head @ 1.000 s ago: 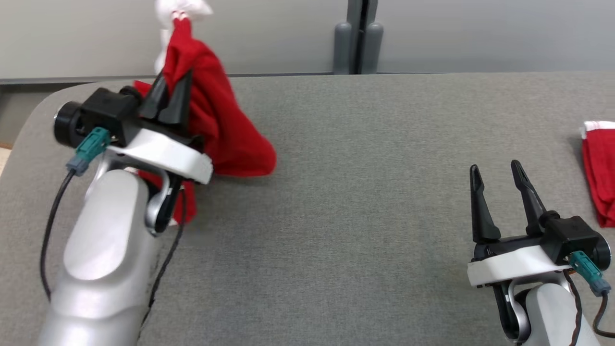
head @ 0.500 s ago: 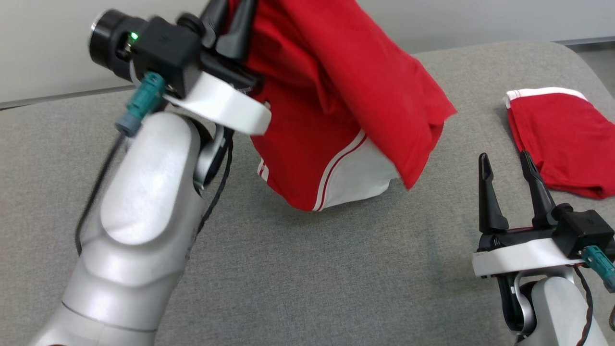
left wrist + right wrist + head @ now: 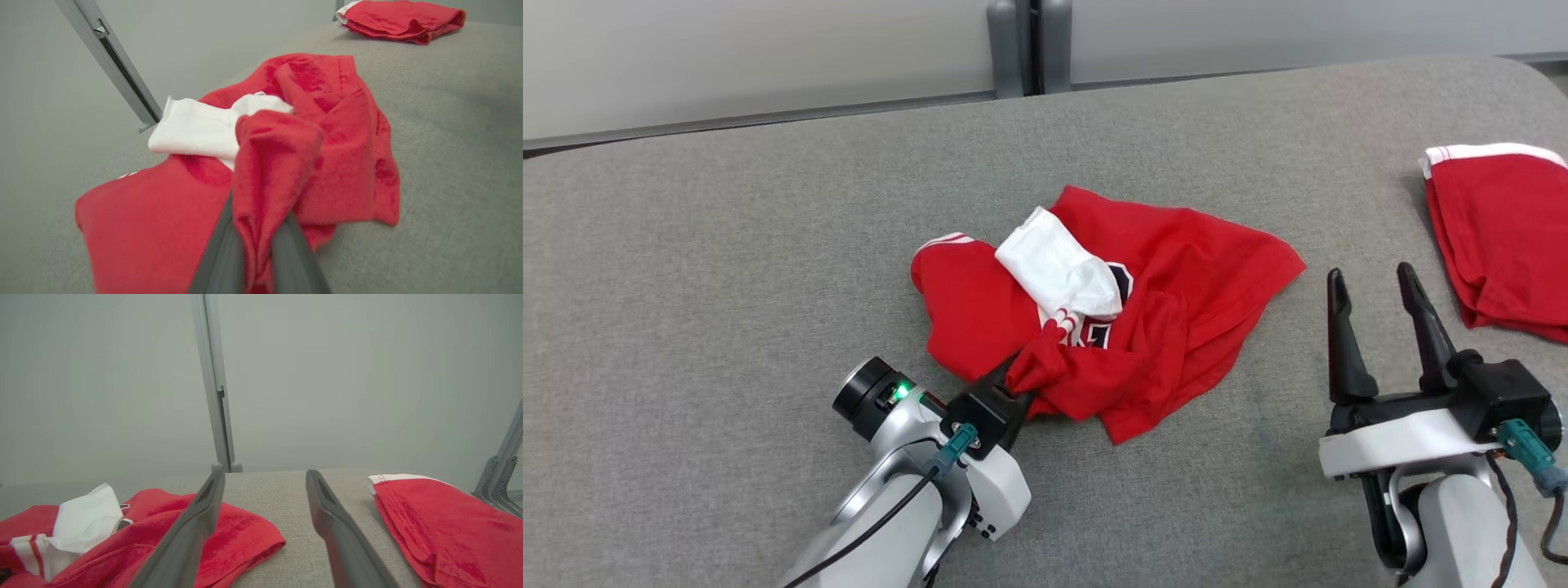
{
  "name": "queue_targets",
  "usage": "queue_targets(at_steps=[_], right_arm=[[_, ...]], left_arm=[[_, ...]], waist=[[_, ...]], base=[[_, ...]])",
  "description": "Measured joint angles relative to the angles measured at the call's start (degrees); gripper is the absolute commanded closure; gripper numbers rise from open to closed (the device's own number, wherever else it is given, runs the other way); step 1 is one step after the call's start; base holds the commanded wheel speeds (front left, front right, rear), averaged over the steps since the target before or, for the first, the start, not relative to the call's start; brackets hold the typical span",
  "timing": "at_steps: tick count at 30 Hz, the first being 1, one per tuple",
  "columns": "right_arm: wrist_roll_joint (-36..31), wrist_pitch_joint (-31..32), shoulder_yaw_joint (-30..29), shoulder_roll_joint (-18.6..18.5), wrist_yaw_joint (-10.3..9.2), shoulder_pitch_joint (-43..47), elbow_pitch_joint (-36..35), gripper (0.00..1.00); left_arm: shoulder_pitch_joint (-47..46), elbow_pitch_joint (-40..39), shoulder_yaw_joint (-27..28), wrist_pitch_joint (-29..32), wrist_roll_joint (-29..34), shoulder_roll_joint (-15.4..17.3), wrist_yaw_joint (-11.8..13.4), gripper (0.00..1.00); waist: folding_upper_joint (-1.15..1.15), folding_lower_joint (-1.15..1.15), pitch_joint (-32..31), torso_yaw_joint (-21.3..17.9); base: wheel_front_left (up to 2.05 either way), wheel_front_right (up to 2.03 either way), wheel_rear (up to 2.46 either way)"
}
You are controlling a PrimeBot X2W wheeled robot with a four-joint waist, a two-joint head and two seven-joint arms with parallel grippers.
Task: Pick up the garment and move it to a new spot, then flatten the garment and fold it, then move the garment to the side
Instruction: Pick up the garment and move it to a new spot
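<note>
Currently the crumpled red-and-white cloth jersey (image 3: pixel 1176 310) is heaped centrally on the grey counter (image 3: pixel 727 245), a fold pinched by the left end effector (image 3: pixel 1016 384); the right end effector (image 3: pixel 1376 286) is held open. Likely soft, limp: best taken at corners.

Garment (image 3: pixel 1176 269): you've got red knit cloth, matt, soft, wrinkled; white panel same cloth. Folded garment (image 3: pixel 1503 237): same red knit. Table cover (image 3: pixel 727 245): grey woven fabric, coarse, matt. Your left gripper (image 3: pixel 1015 382) and right gripper (image 3: pixel 1370 282): dark matt plastic, smooth. Left forearm (image 3: pixel 882 539): glossy silver shell. Post (image 3: pixel 1021 45): grey metal, satin.
</note>
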Motion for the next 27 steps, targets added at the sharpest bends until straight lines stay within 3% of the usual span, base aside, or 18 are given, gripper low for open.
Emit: queue_targets(at_steps=[6,15,21,27], right_arm=[[-1.2,0.0,0.3,0.0,0.01,0.7,2.2,0.00],[-2.1,0.0,0.2,0.0,0.01,3.2,4.8,0.00],[-2.3,0.0,0.1,0.0,0.01,5.4,6.1,0.00],[-1.9,0.0,-0.2,0.0,0.01,6.7,7.6,0.00]], left_arm=[[2.4,-1.1,2.3,0.0,-2.9,-0.5,2.6,0.00],[7.2,-13.2,14.3,-0.1,-8.8,2.1,6.2,0.00],[15.0,-22.4,22.7,-0.2,-9.0,4.5,6.9,0.00],[23.2,-27.8,27.8,-0.2,-8.2,2.2,5.6,0.00]], waist=[[0.00,0.00,-3.1,2.1],[0.00,0.00,-7.2,6.9],[0.00,0.00,-9.2,10.0],[0.00,0.00,-10.1,12.3]], base=[[0.00,0.00,0.00],[0.00,0.00,0.00],[0.00,0.00,0.00],[0.00,0.00,0.00]])
